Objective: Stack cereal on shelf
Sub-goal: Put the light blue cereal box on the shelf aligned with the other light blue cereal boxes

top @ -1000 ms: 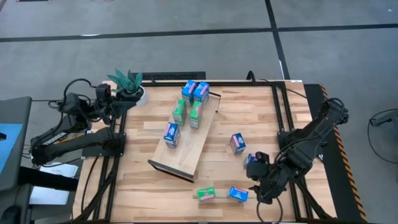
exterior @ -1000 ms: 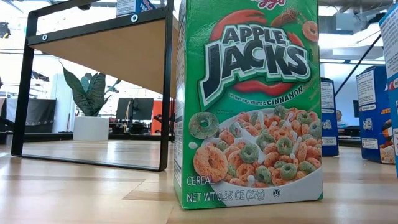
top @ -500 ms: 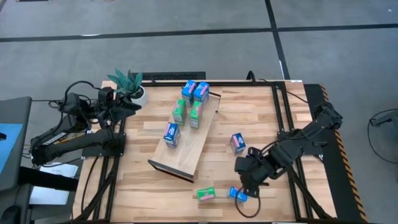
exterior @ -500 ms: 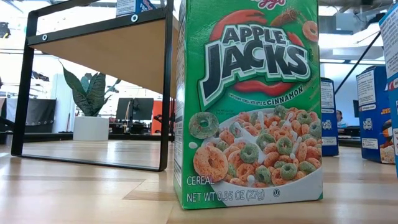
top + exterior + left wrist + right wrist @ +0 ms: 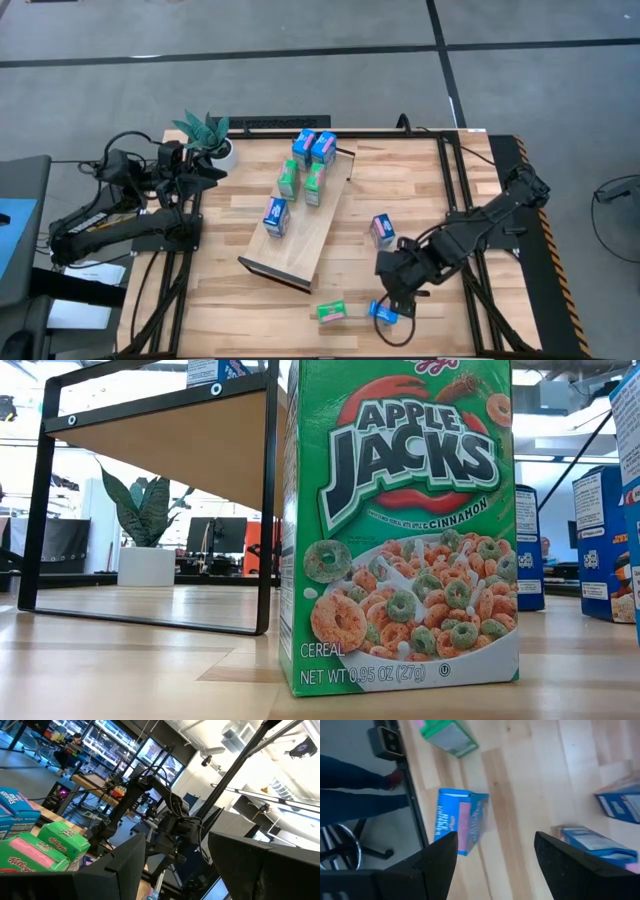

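Slatted light-wood counter (image 5: 470,180) carries the long flat light-wood shelf (image 5: 305,240) with dark end pieces, lying diagonally mid-counter with five small cereal cartons standing on it. Four more sit off it on the counter.

Step in hand, as I judge it: reach for a pickup. Right claw (image 5: 392,297) hovers just above a small blue carton standing upright (image 5: 461,821) near the front edge, fingers spread, holding nothing. Next: lower, straddle, close.

Left claw (image 5: 205,170) waits by the potted plant (image 5: 207,133), open and empty.

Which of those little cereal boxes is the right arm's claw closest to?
The blue box standing upright at the table's near edge, right of the green box. The right gripper hovers over it, jaws open.
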Controlling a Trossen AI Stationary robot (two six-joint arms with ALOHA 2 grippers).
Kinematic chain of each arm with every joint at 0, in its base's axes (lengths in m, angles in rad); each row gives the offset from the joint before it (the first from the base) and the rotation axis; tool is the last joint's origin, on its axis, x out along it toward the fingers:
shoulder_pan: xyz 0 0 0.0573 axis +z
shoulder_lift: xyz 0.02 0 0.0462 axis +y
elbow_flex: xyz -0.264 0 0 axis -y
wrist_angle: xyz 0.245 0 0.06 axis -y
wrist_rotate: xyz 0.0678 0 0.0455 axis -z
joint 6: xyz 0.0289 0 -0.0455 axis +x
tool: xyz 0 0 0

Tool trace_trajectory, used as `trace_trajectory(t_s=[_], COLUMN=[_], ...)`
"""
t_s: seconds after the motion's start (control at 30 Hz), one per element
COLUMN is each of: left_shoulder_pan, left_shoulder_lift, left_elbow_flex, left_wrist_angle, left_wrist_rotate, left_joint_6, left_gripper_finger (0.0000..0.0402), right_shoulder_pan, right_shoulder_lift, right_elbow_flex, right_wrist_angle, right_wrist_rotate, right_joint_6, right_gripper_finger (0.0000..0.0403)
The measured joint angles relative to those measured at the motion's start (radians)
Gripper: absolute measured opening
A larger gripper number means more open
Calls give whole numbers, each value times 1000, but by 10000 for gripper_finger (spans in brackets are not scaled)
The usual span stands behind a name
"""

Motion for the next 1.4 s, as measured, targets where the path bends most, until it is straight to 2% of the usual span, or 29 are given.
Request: trace_trajectory(t_s=[0.27, 0.5, 0.63, 1.03, 1.4], left_shoulder_pan=[0, 0, 0, 0, 0], left_shoulder_lift=[0, 0, 0, 0, 0], left_elbow_flex=[0, 0, 0, 0, 0], left_wrist_angle=[-2, -7, -8, -8, -56], left_wrist_rotate=[0, -2, -2, -1, -1], left_joint_6=[0, 0, 0, 0, 0], left_gripper_finger=[206, 206, 206, 206, 206], right_shoulder_pan=[34, 45, 44, 28, 29], right_shoulder_lift=[46, 133, 155, 156, 210], right_elbow_flex=[1, 1, 0, 0, -1], right_wrist_angle=[91, 129, 140, 125, 137], right_wrist_rotate=[-6, -82, -85, -76, -3], right_joint_6=[-1, -37, -44, -12, 39], right_gripper_finger=[286, 286, 288, 367, 373])
